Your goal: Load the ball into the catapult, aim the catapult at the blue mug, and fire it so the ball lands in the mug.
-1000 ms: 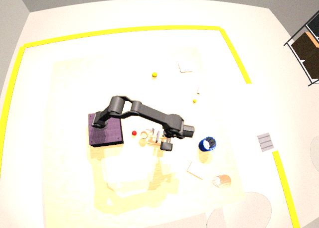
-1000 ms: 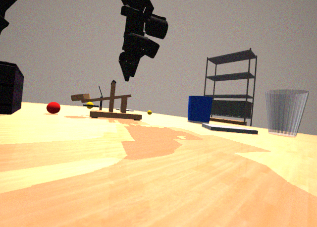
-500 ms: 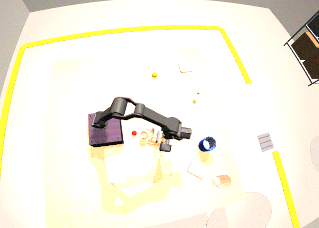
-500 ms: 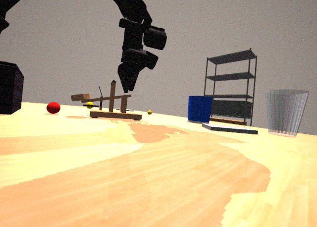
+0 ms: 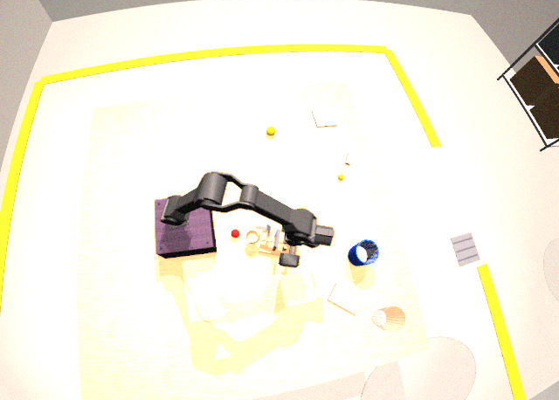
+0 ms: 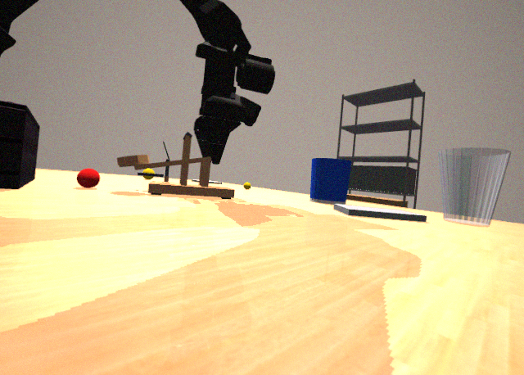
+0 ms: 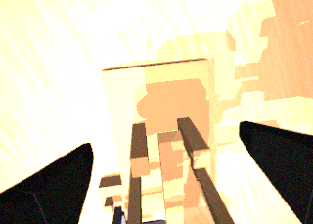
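Claw (image 5: 289, 259) (image 6: 216, 163) (image 7: 167, 139) wide, nothing gripped, over catapult's (image 5: 273, 246) (image 6: 191, 190) (image 7: 158, 94) front end; ball not loaded.
Top: red ball (image 5: 235, 233) on tabletop, base side of claw, past cup; blue mug (image 5: 363, 252) (image 6: 330, 179) opposite side, upright, no ball seen; fingertips hidden. Exterior: loading, firing left; aim unclear, fingers overlap edge-on. Wrist: fingers flank catapult frame, apart; cup cut off, mug & ball out of view.
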You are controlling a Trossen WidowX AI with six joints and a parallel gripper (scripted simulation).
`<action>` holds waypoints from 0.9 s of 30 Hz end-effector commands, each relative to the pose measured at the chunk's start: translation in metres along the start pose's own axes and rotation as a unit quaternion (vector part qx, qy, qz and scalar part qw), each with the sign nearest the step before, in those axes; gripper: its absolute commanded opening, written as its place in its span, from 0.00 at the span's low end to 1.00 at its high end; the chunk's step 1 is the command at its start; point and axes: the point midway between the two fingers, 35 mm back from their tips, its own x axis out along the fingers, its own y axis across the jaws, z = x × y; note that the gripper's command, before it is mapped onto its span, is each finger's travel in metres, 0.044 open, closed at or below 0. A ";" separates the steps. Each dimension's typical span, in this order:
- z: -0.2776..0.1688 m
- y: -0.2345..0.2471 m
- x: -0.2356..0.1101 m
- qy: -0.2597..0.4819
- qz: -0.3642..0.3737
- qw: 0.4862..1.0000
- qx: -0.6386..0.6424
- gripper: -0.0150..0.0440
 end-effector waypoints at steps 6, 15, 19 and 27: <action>-0.002 0.000 0.017 0.004 -0.001 1.000 0.003 1.00; -0.003 0.000 0.029 0.004 -0.001 1.000 0.003 1.00; -0.002 0.000 0.026 0.002 0.000 1.000 0.000 0.91; -0.002 0.000 0.026 0.002 0.000 1.000 0.000 0.56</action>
